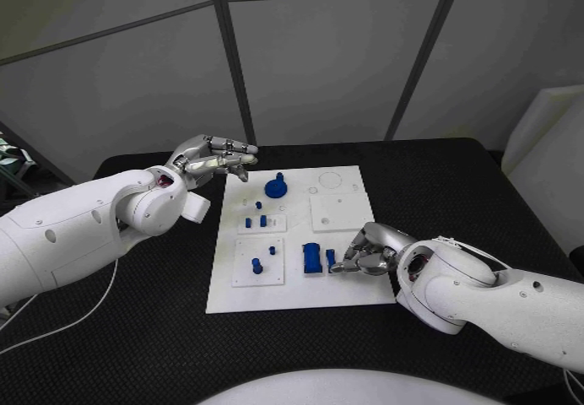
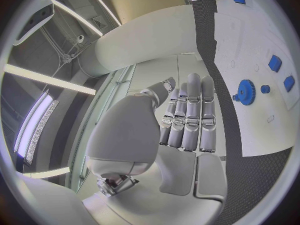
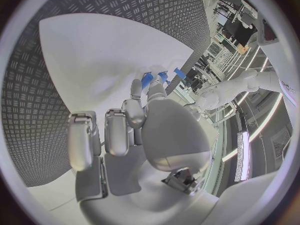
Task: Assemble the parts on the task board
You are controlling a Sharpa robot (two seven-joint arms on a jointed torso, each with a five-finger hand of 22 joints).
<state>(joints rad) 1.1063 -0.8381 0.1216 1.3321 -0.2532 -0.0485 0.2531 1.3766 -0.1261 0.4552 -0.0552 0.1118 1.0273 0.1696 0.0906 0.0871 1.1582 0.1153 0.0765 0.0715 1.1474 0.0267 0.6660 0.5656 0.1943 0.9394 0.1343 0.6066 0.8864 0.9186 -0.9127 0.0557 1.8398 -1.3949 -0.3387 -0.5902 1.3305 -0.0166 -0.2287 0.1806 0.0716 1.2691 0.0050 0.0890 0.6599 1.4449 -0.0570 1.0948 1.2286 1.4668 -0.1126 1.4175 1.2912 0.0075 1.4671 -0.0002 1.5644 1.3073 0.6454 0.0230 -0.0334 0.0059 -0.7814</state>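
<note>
From the head view, the white board (image 1: 341,221) holds blue parts (image 1: 258,223) mostly loose, so assembly looks barely begun, the right hand (image 1: 369,252) at four o'clock curled beside a blue block (image 1: 313,257), grasp unclear; the left wrist view shows the left hand (image 2: 187,117) released, fingers straight, clear of the gear (image 2: 245,92); the right wrist view adds no obstacles.

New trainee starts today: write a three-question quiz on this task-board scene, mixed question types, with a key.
1. True or false: the robot's left hand holds the round blue gear part.
2. Which hand reaches the blue block-shaped part near the front of the white task board? A) left B) right
3. Fill in: the board lies on a ____ table.

Key: 1 false, the left hand holds nothing, beside the board's far left corner. 2 B. 3 black.
</note>
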